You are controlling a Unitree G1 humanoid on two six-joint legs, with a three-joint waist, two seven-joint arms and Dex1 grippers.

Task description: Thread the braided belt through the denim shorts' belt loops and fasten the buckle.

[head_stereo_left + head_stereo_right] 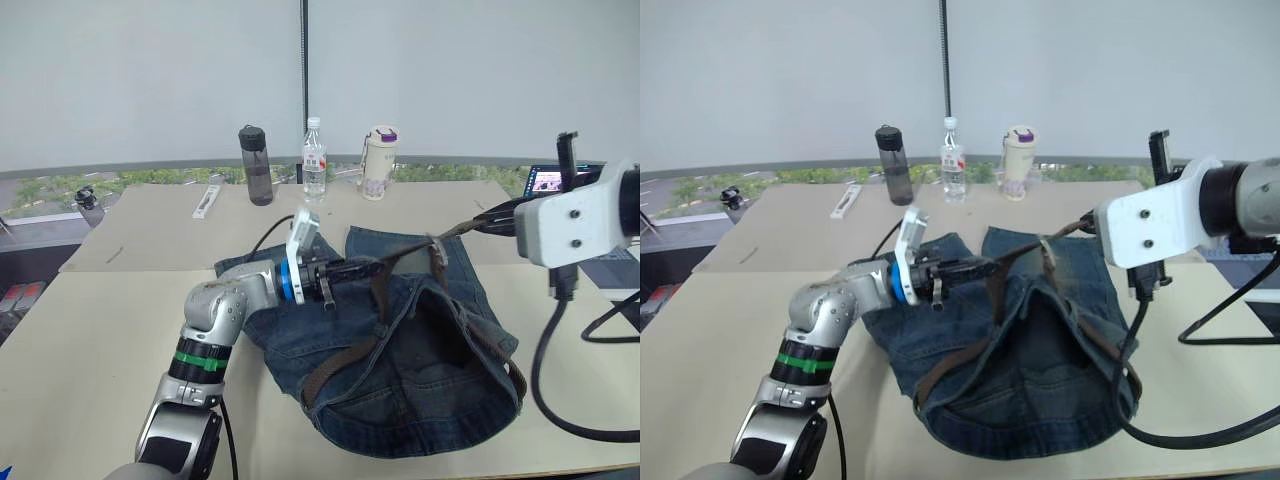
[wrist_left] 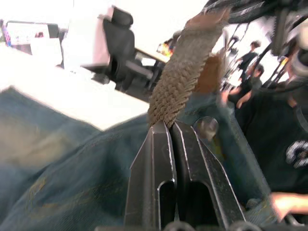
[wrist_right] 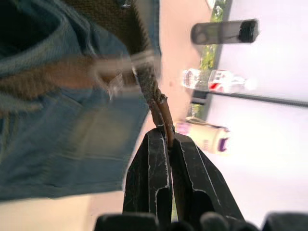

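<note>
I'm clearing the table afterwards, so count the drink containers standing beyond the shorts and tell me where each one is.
3, in a row at the table's far edge: a dark grey bottle on the robot's left, a clear water bottle in the middle, and a cream tumbler with a purple lid on the right.

The shorts [image 1: 400,370] fill the middle of the table [image 1: 90,340], with open tabletop to their left and along the near edge; the belt [image 1: 345,365] is stretched taut above the waistband between the left gripper [image 1: 368,268] and the right gripper [image 1: 478,222], barring the way over the shorts; a dark bottle [image 1: 256,165], a clear bottle [image 1: 314,161] and a cup [image 1: 379,162] stand in a row at the far edge, well apart from the shorts; a black cable [image 1: 560,400] loops at the right.
</note>
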